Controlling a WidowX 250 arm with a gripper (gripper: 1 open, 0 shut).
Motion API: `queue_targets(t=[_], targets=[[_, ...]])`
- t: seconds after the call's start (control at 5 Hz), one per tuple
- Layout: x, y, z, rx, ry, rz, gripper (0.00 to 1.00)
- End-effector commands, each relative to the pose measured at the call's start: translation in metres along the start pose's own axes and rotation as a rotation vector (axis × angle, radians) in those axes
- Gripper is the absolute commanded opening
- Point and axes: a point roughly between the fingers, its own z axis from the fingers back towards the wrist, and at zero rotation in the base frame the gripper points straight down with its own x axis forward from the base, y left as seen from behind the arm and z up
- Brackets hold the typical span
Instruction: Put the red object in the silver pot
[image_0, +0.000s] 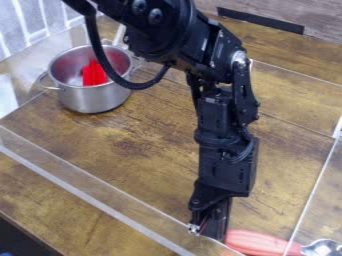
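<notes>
The silver pot (88, 88) stands at the back left of the wooden table, and a red object (94, 73) sits upright inside it. My gripper (201, 224) is far from the pot, at the front of the table. It points steeply down, its tips low over the wood. The fingers look pressed together and nothing shows between them. Just right of the tips lies a red-orange handled utensil (262, 242), apart from the fingers.
A clear plastic wall (94, 195) runs along the table's front and sides. The utensil's shiny metal end (318, 246) lies at the bottom right corner. The black arm (221, 120) reaches across the middle of the table.
</notes>
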Motion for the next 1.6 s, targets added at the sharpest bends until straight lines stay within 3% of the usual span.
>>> queue_targets(t=[0.0,0.6,0.8,1.2,1.4], targets=[[0.017,-0.003,0.009,0.028,-0.036,-0.047,0.0],[0.01,-0.003,0.015,0.002,-0.104,-0.013,0.0],[0.005,-0.017,0.029,-0.008,-0.116,0.055,0.0],[-0.003,-0.019,0.066,-0.063,-0.074,0.04,0.0],[-0.01,-0.02,0.062,-0.076,-0.058,0.009,1.0]])
